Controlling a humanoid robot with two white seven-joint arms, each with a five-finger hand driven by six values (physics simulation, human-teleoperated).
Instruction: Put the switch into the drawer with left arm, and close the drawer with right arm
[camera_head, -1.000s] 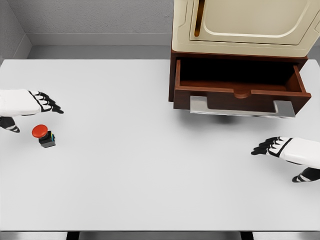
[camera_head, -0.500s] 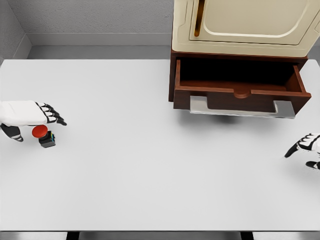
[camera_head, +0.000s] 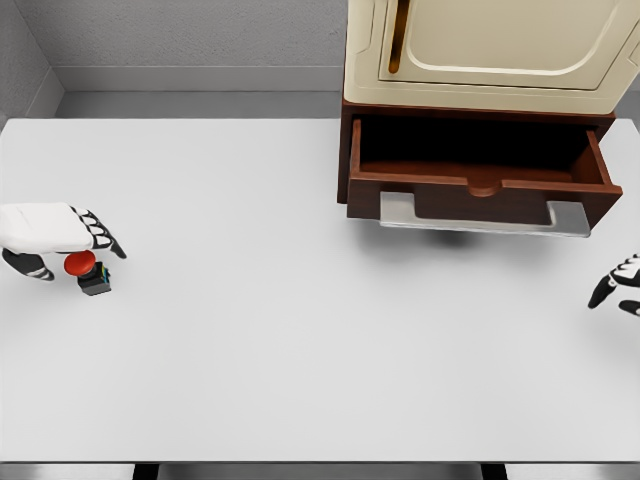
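Switch (camera_head: 90, 273), red-capped on a black base, upright on the white table (camera_head: 300, 330) at 9 o'clock. Left robot hand (camera_head: 62, 240) directly over it, fingers spread, grasping nothing. Drawer (camera_head: 480, 175) open at 1 o'clock. Right robot hand (camera_head: 620, 285) at 3 o'clock edge, fingers relaxed, empty.

No text, label, brand, number or sign can be read anywhere in the head view. The switch (camera_head: 88, 272) shows only a plain red cap on a dark base, the drawer (camera_head: 480, 175) front is bare brown wood with a plain metal handle (camera_head: 482, 216), and the cream cabinet (camera_head: 490, 50) above it carries no markings.
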